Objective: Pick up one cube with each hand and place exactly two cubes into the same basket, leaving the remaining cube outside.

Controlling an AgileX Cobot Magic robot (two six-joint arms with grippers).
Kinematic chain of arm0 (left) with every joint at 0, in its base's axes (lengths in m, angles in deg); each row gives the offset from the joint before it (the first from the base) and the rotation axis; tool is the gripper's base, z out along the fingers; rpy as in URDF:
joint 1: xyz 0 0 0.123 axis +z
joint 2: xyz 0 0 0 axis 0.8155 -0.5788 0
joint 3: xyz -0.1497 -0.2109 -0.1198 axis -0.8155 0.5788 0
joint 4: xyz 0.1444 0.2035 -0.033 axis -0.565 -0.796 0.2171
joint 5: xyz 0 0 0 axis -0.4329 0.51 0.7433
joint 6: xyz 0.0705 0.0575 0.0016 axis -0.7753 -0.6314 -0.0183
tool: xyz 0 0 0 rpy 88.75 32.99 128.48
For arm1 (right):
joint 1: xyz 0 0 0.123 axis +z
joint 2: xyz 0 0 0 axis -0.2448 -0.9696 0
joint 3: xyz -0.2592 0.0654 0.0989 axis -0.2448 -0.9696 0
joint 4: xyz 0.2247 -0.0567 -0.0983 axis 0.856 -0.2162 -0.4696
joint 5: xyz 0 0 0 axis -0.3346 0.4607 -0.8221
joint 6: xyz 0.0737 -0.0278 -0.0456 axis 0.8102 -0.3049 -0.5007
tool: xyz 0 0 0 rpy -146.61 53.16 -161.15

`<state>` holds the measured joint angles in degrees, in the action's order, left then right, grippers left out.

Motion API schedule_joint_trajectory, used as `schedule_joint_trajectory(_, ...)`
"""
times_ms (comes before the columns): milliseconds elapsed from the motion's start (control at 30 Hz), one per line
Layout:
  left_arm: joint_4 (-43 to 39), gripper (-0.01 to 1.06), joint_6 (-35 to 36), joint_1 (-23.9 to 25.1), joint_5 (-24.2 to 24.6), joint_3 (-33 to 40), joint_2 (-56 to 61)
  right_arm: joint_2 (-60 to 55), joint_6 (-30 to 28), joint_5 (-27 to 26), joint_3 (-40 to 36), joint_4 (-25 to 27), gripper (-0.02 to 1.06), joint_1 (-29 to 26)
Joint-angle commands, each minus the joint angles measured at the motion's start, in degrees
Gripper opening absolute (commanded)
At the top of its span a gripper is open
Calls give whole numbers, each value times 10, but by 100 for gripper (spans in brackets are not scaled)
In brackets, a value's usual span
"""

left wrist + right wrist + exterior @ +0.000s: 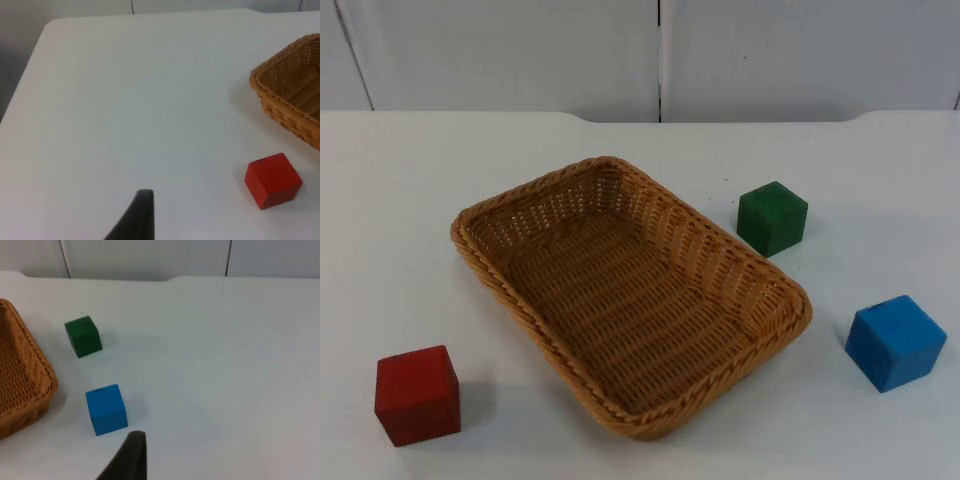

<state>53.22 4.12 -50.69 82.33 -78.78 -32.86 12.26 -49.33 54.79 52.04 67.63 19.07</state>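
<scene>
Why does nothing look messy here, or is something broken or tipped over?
Nothing stands out. The basket sits flat with nothing in it, and the red cube, green cube and blue cube rest on the table around it.

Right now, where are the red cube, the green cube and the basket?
red cube [417,393], top view, on its front face.
green cube [772,217], top view, near the middle of the cube.
basket [775,275], top view, on the woven rim of its right side.
</scene>
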Motion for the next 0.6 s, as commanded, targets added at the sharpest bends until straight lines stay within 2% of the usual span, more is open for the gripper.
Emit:
schedule_joint_trajectory(0, 7, 105, 8, 1, -4, -7, 2, -10, -9, -11, 12, 0, 105, -2)
schedule_joint_trajectory(567, 8, 105, 9, 1, -29, -98, -95, -170, -9, -66, 72, 0, 105, -2)
